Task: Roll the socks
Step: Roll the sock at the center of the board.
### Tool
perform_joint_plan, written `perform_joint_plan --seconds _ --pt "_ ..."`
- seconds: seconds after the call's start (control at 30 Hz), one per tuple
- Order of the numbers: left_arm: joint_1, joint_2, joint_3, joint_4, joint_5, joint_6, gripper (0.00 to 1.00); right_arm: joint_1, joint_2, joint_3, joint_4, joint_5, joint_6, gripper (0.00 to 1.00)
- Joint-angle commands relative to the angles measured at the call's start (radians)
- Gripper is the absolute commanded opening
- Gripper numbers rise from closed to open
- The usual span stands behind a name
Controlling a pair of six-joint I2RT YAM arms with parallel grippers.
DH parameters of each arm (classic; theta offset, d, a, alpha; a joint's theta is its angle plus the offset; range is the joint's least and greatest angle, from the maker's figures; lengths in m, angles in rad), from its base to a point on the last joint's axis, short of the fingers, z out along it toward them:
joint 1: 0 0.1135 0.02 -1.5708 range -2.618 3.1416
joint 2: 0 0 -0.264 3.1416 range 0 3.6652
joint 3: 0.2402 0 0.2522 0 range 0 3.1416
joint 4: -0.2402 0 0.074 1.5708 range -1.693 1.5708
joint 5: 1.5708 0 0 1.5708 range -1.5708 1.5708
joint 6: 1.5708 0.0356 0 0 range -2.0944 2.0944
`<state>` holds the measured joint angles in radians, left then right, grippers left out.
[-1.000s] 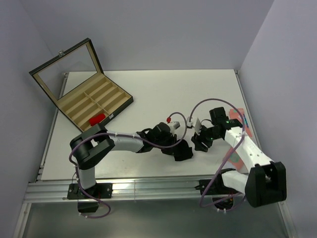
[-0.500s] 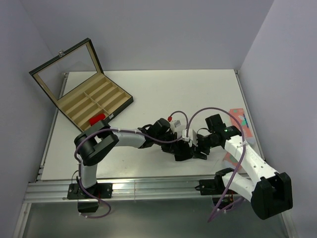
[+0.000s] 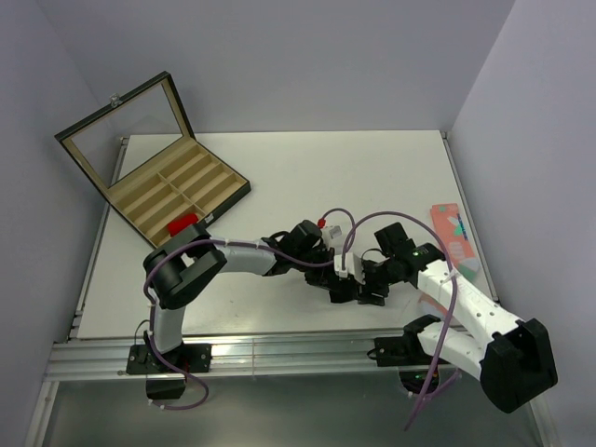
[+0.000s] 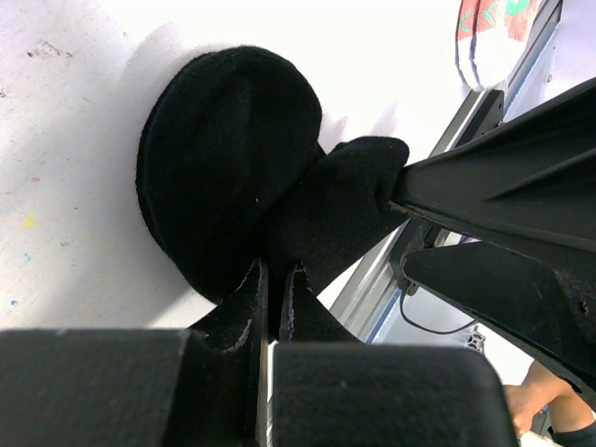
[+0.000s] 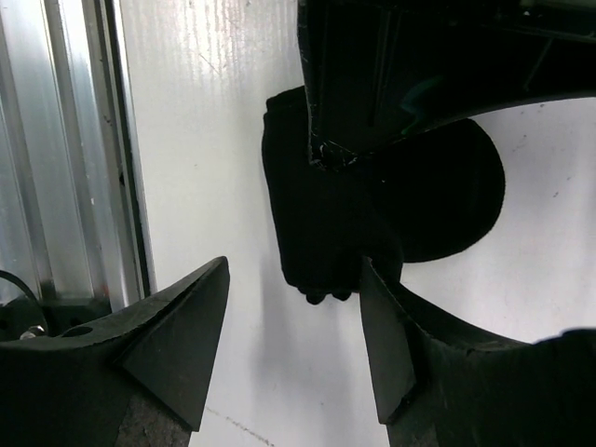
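Lab test cell: white table [image 3: 326, 168], aluminium rail [image 3: 279, 352], plain walls [image 3: 307, 56].

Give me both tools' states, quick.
Left tool: closed, pinching the black sock.
Right tool: open, fingers either side of the sock's end.

Top external: high, above and behind the arms, facing down and forward. It sits far enough back to take in the whole table [image 3: 279, 177].

Left wrist: very close and low, sighting past the left gripper [image 4: 275, 279] onto the black sock [image 4: 233, 158].

Right wrist: equally close, looking through the right gripper [image 5: 293, 270] at the same sock from the opposite side.

Shared: the sock's patch of table near the front edge. Each wrist view also catches the other gripper.
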<state>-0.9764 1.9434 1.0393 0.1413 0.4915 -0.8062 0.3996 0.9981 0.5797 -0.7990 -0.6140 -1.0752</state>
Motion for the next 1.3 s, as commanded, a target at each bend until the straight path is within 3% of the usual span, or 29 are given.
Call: perform_joint_plan --seconds 0.0,0.67,0.73,1.07,1.27 --pt "-0.010 0.081 -0.041 -0.184 -0.065 0.050 0.00 0.011 -0.026 -0.007 0.049 0.019 0.011 0.65" --pt "0.008 0.091 -0.051 -0.149 -0.002 0.041 0.00 0.025 0.115 -0.023 0.121 0.059 0.032 0.64" --pt "0.015 0.088 -0.065 -0.085 0.025 0.022 0.00 0.025 0.135 -0.012 0.115 0.062 0.038 0.64" --pt "0.021 0.074 -0.143 0.067 0.084 -0.089 0.00 0.024 0.293 0.072 0.106 0.062 0.127 0.46" --pt "0.022 0.065 -0.257 0.291 0.098 -0.272 0.00 0.010 0.369 0.112 0.100 0.074 0.181 0.32"
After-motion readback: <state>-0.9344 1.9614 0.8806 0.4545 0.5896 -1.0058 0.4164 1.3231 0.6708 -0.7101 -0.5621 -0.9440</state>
